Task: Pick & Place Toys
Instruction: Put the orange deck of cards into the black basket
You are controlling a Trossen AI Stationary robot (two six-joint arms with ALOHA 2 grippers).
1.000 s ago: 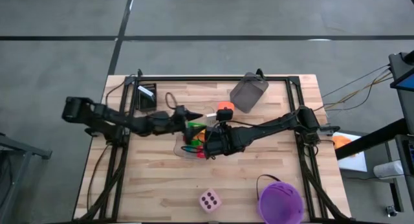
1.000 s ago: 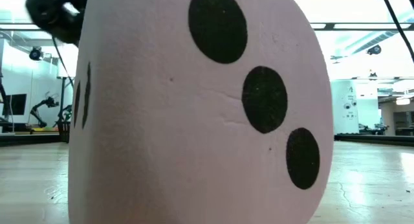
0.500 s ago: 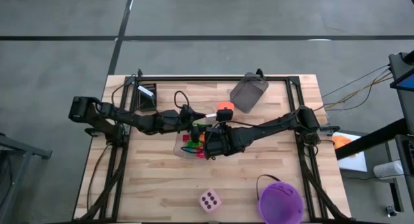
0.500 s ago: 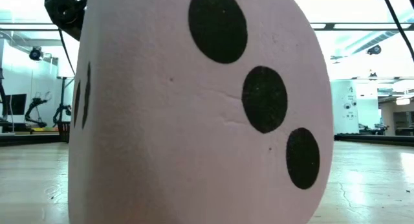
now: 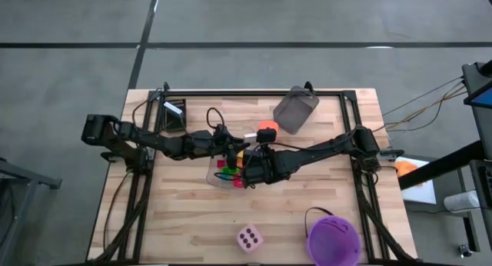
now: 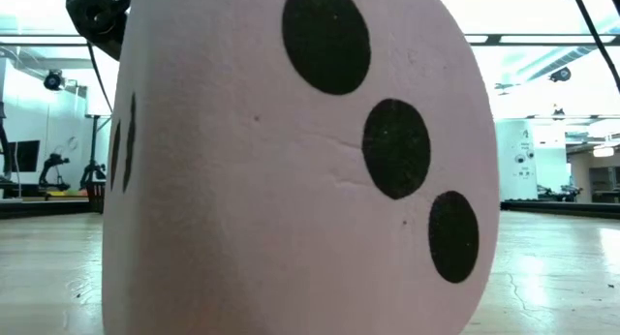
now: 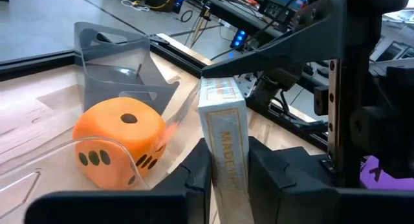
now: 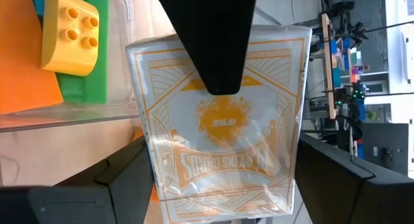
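A white and orange card box wrapped in clear film (image 8: pixel 223 127) hangs above the clear tray (image 5: pixel 216 176) at the table's middle. Both grippers are shut on it: my left gripper (image 5: pixel 234 149) reaches in from the table's left, and my right gripper (image 5: pixel 247 161) from the right. In the tray lie a yellow brick (image 8: pixel 68 33), a green brick (image 8: pixel 97 62) and other coloured toys. An orange die (image 7: pixel 119 143) sits just beyond the tray. A pink die (image 5: pixel 248 237) stands near the front edge and fills the low view (image 6: pixel 291 161). My left gripper pinches the card box's two broad faces (image 7: pixel 223 153) between its two fingers, coming nearly level from the table's left. The box stands on edge between them, clear of the tray. One finger (image 8: pixel 213 36) lies flat over the printed face. My right gripper holds the same box by its two narrow side edges (image 8: pixel 145 185), one finger on each, with the printed face turned toward its wrist. The fingers slant down from the table's right. The box is lifted clear of the tray.
A grey bin (image 5: pixel 295 110) lies at the far side, right of the orange die (image 5: pixel 267 131). A purple bucket (image 5: pixel 333 239) stands at the front right corner. Black frame rails run along the table's left, right and far edges.
My left gripper has moved toward the table's right and a little nearer, over the tray, up to my right gripper and the card box.
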